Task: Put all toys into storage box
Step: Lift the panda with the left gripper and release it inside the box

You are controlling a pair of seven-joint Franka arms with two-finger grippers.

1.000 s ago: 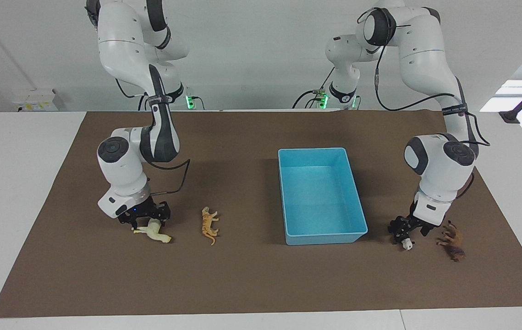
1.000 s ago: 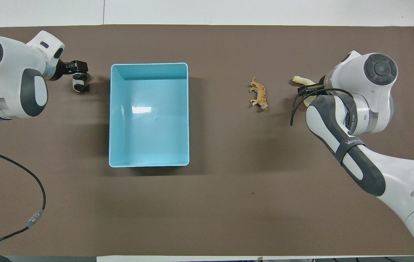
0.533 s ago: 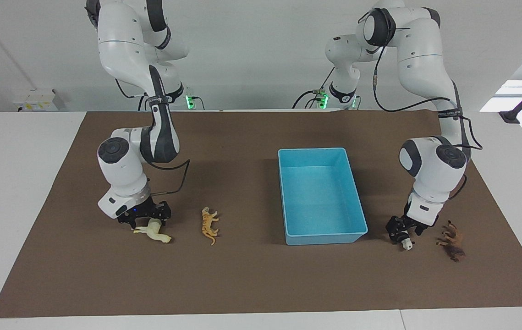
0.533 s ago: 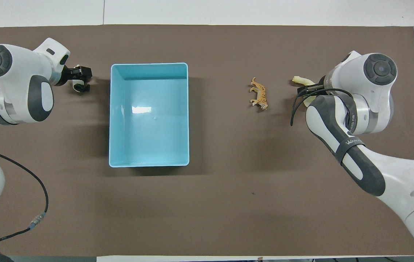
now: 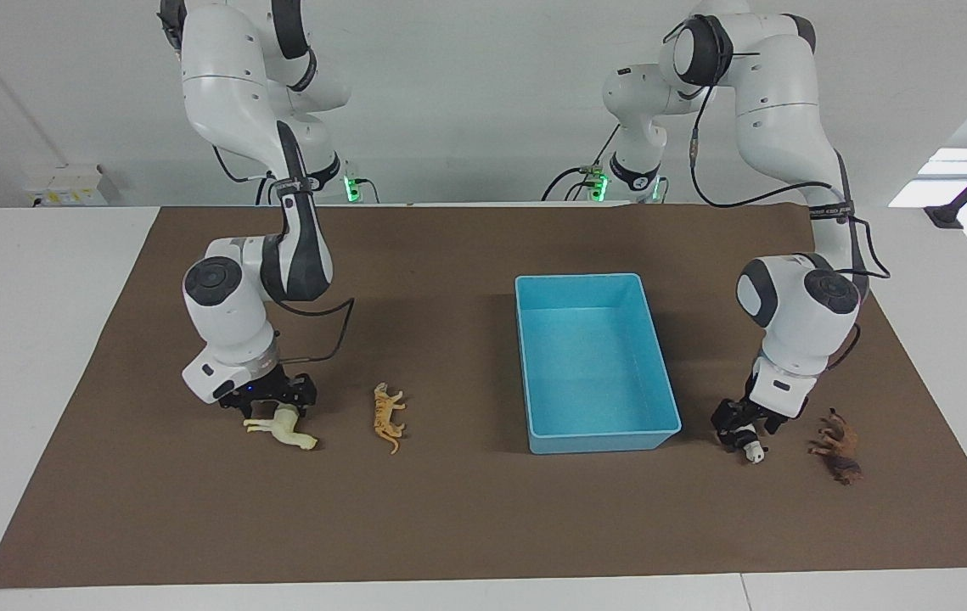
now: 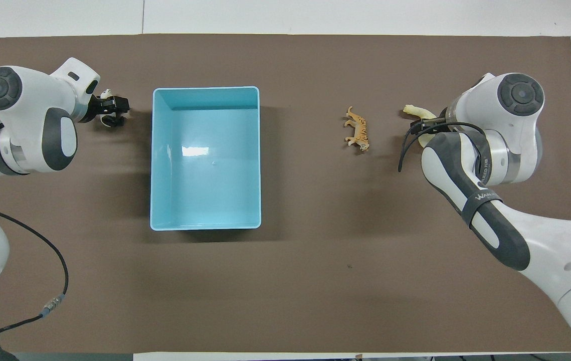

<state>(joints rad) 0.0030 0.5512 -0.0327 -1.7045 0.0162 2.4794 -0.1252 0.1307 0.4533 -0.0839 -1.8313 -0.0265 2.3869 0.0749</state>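
Observation:
The light blue storage box stands with nothing inside it. At the right arm's end, my right gripper is down over the cream horse, open, with a finger on each side of its body. The orange tiger lies between the horse and the box. At the left arm's end, my left gripper is low around the black-and-white panda, open. The brown lion lies beside it; the left arm hides it in the overhead view.
A brown mat covers the table, with white tabletop around it. The toys all lie about level with the end of the box that is farthest from the robots. A black cable trails from the left arm.
The left arm has shifted toward the box and its fingers have come down a little around the panda. The right gripper has opened very slightly over the horse. The toys have barely moved.

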